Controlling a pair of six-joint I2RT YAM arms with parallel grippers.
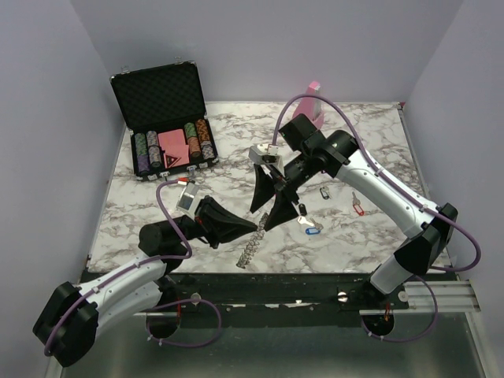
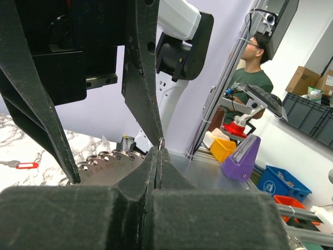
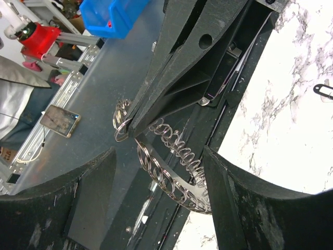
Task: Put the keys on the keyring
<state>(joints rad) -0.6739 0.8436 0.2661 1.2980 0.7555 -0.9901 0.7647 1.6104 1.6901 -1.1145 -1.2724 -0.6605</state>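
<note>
The keyring (image 1: 250, 250) is held up in the air, well above the table, with toothed loops along its rim. My left gripper (image 1: 256, 228) is shut, pinching one small loop at the ring's rim; the left wrist view shows the shut gripper (image 2: 157, 151) and the ring's flat plate (image 2: 104, 166). My right gripper (image 1: 270, 206) is open and empty. In the right wrist view it (image 3: 158, 151) straddles the keyring (image 3: 177, 172) without gripping it. Keys lie loose on the table: a blue-tagged key (image 1: 311, 231), a dark key (image 1: 302, 209), a black-tagged key (image 1: 324, 193) and a red-tagged key (image 1: 358, 209).
An open black case (image 1: 165, 94) with poker chips stands at the back left. A pink block (image 1: 313, 98) stands at the back wall. In the top view, the table's front edge (image 1: 260, 273) runs just below the keyring.
</note>
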